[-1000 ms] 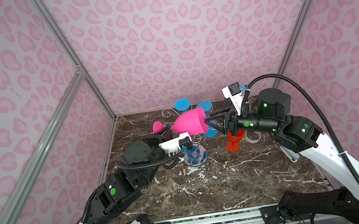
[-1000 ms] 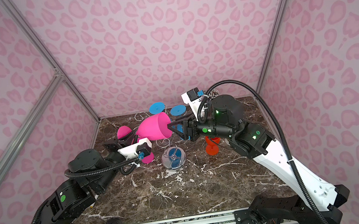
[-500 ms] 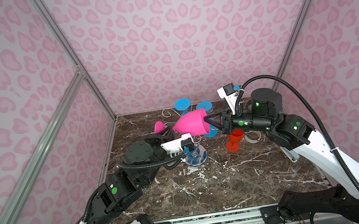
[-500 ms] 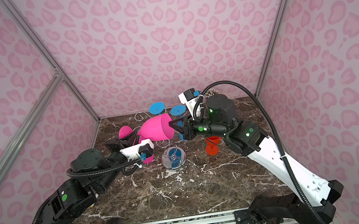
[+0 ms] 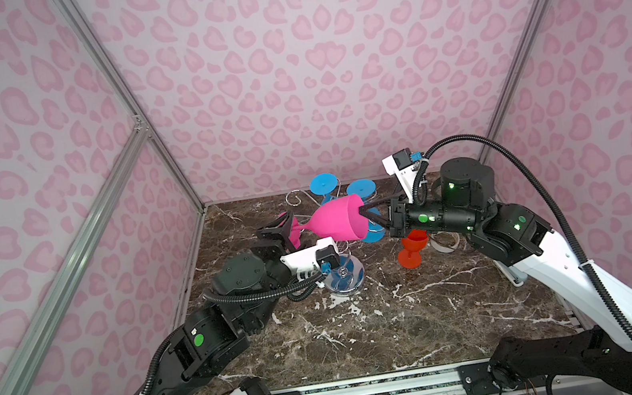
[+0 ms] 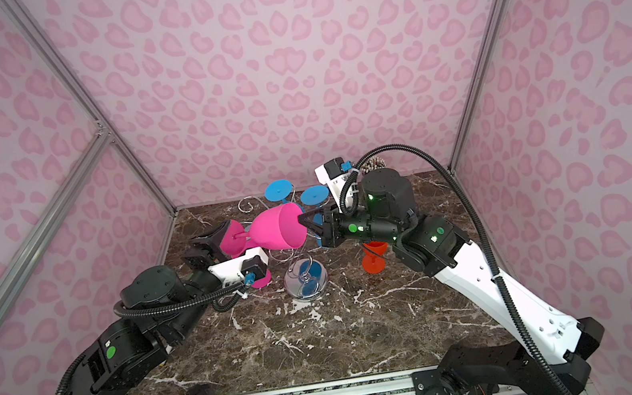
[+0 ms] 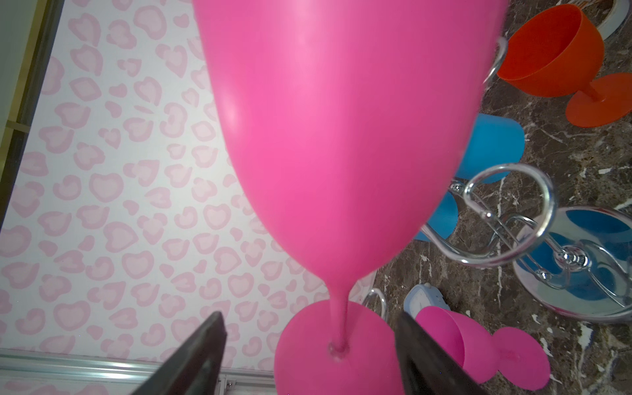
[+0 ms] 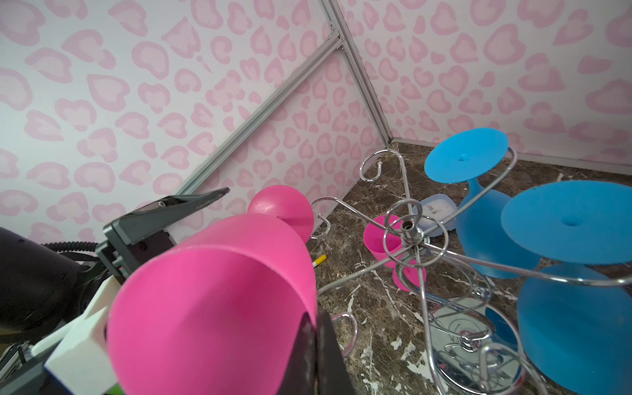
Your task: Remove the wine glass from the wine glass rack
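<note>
A pink wine glass hangs level in the air, its mouth toward the right arm. My right gripper is shut on its rim, one finger inside the bowl and one outside. My left gripper stands open, with its fingers on either side of the glass's foot and stem and not touching them. The chrome wine glass rack stands just below and behind the glass. Two blue glasses hang upside down from its arms.
An orange glass stands on the marble table under the right wrist. Another pink glass and a small blue clock sit to the left of the rack. Pink patterned walls close in on three sides.
The right gripper closed on the pink glass's rim. The left gripper, which held the stem, has now opened. The glass stays level in about the same place.
</note>
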Robot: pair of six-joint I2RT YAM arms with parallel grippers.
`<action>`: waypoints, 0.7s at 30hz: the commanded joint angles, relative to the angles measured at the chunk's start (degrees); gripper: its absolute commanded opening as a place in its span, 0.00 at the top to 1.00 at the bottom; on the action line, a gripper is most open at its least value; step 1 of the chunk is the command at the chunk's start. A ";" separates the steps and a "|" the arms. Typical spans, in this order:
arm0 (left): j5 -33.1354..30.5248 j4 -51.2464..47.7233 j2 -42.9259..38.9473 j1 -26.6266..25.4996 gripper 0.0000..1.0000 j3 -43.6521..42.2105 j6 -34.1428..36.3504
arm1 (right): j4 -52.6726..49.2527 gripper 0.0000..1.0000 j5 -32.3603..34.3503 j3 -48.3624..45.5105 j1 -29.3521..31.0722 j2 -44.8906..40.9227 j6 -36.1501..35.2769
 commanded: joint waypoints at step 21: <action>1.46 1.86 -6.68 -0.08 0.03 0.01 -6.72 | 12.40 1.00 -4.49 0.05 -3.65 -2.44 4.21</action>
